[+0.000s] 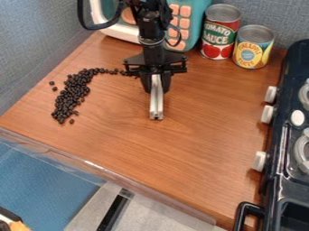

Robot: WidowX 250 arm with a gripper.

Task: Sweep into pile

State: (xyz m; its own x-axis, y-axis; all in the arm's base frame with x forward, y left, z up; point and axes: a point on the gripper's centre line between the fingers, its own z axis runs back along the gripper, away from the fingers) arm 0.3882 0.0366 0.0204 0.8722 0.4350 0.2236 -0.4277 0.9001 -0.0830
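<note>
1. Black beans, small and glossy [73, 93], are what I'm here to sweep. They lie on the left part of the brown wood-grain surface [181, 149] in a long, bent heap.
2. The heap is thickest down its left side, then thins at the top into a narrow line that runs right, as far as the black two-finger gripper [156, 89].
3. Loose beans sit just beside the heap: a couple off its left edge, another near its lower end.
4. I have the gripper hanging over the upper middle of the surface, to the right of the thick part of the heap. My jaws are closed on a narrow, silvery-white bar [156, 104] — its free end points toward the near edge of the surface.
5. Behind my arm stands a teal-and-white toy microwave with coral buttons [194, 10].
6. To its right I see two metal cans, both upright: a taller one with a red-and-green label [218, 36] and, just beside it, a shorter one with a yellow-and-blue label [251, 50].
7. Along the right side is a black toy stove with white knobs [278, 155] — a black handle [242, 215] sticks out near its lower left.
</note>
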